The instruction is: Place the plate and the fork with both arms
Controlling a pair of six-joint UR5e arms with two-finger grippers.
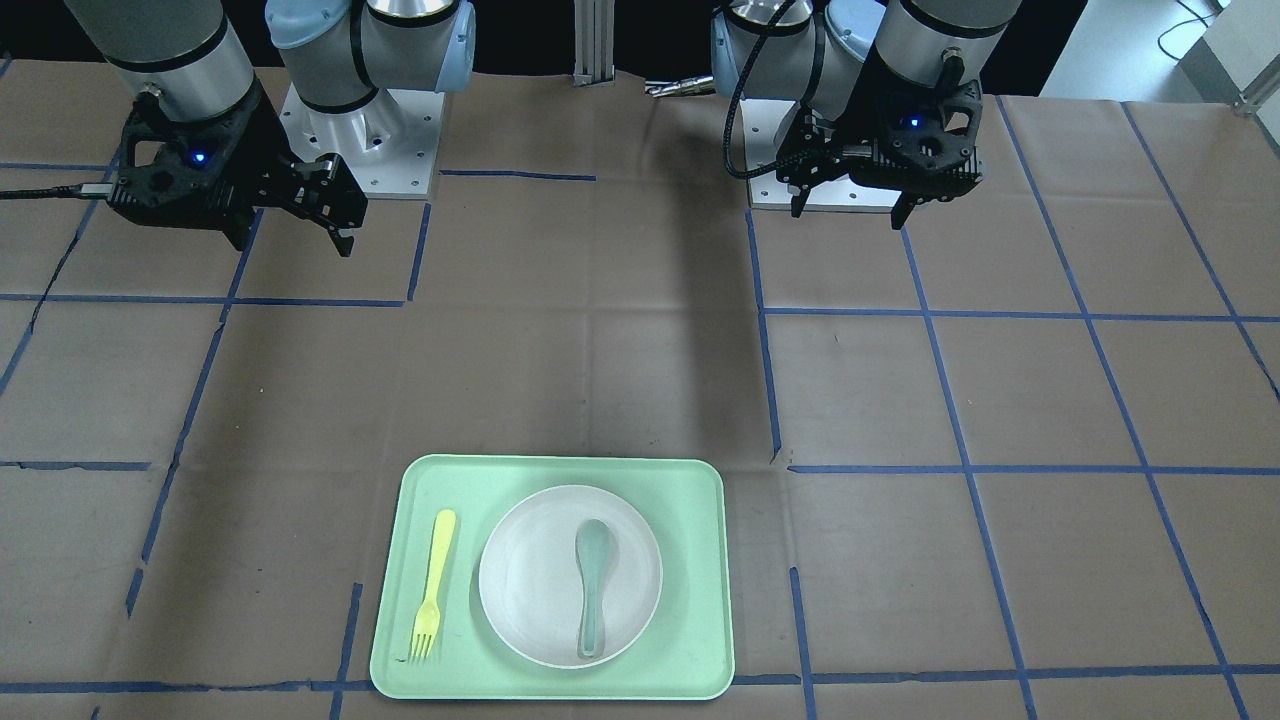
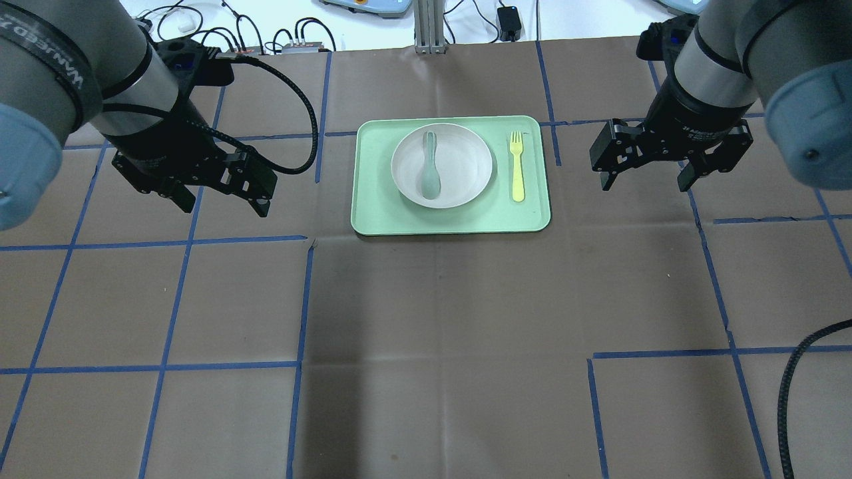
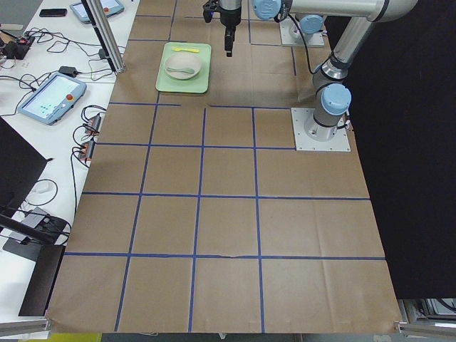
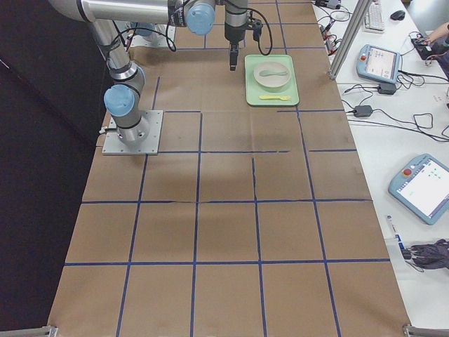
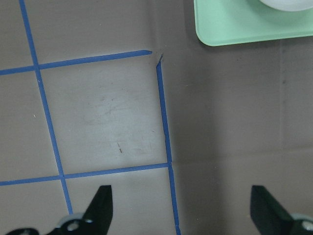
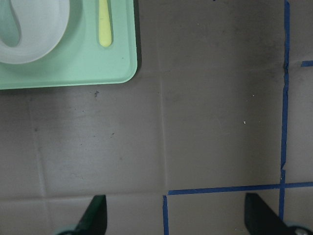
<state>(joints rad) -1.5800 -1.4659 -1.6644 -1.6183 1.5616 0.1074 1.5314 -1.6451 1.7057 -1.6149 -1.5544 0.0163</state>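
The off-white plate (image 2: 466, 166) lies on the mint-green tray (image 2: 452, 223), with a grey-green spoon (image 2: 430, 174) in it. The pale-yellow fork (image 2: 517, 166) lies on the tray to the plate's right, tines pointing away from the robot. My left gripper (image 2: 223, 203) is open and empty above the table, left of the tray. My right gripper (image 2: 644, 181) is open and empty, right of the tray. The front-facing view shows the plate (image 1: 530, 600), the fork (image 1: 433, 585), the left gripper (image 1: 850, 205) and the right gripper (image 1: 292, 238). The right wrist view shows the fork's handle (image 6: 103, 24) and the plate's edge (image 6: 34, 34).
Brown paper with blue tape lines covers the table. The tray's corner shows in the left wrist view (image 5: 244, 24). Both arm base plates stand on the table's robot side. Cables and pendants lie beyond the table's far edge.
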